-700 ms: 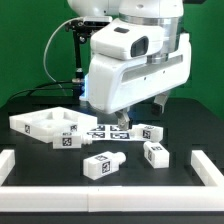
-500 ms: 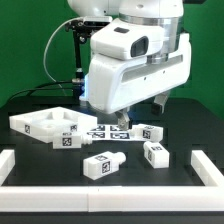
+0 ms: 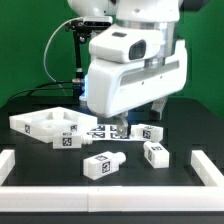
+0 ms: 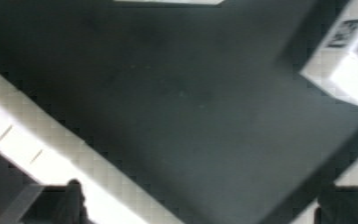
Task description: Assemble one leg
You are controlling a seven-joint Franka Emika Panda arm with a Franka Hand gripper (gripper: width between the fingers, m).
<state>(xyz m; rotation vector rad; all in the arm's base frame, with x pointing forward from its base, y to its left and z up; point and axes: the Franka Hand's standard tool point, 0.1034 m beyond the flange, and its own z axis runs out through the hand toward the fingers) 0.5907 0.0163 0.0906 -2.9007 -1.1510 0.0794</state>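
Change: arm is moving only a little against the frames a moment earlier. The wrist body is shifting slightly over the marker board (image 3: 104,132), and all loose parts are lying where they were.
Meaning: in my judgement this is still the approach. Nothing is being carried and no leg is being fitted yet.
Gripper: gripper (image 4: 208,205) is hanging spread wide. The wrist view is showing one dark fingertip (image 4: 60,205) at each side, with black table (image 3: 40,160) and some white rail between them.
Contact: it is pinching nothing and touching nothing, as far as I can see.
Leg: nearest leg (image 3: 148,132) is lying on the table just beside the marker board, toward the exterior view's right and close under the hand.
Other legs: second leg (image 3: 156,152) is sitting nearer the camera, and third leg (image 3: 97,165) is sitting well apart toward the front rail (image 3: 100,188).
Panel: panel (image 3: 45,125) is lying flat at the exterior view's left, untouched.
Wrist view: a white tagged piece (image 4: 345,50) is showing at the edge. It is blurred, so I can't tell which part it is.
Next: the hand probably needs centring over the nearest leg before descending, and the jaws look wide enough already.
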